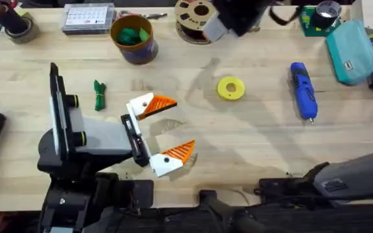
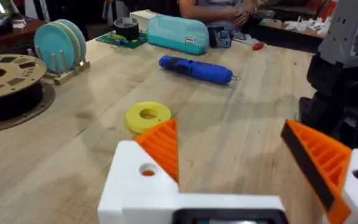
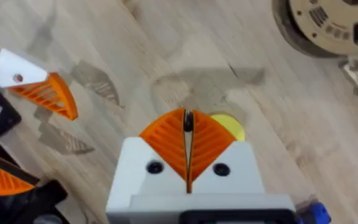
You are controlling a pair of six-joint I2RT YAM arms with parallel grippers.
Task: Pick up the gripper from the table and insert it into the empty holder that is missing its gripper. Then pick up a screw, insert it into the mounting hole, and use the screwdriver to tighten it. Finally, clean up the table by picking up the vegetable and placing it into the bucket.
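Fingers on your left gripper (image 1: 164,129) stand wide apart, both orange tips fitted; your right gripper (image 3: 187,146) is pinched closed on a screw. You're about midway, I'd judge: the vegetable (image 1: 99,95) lies beside the bucket (image 1: 134,39), not yet binned.

wooden table (image 1: 251,139), screwdriver (image 1: 303,90), vegetable (image 1: 99,95), bucket (image 1: 135,48)
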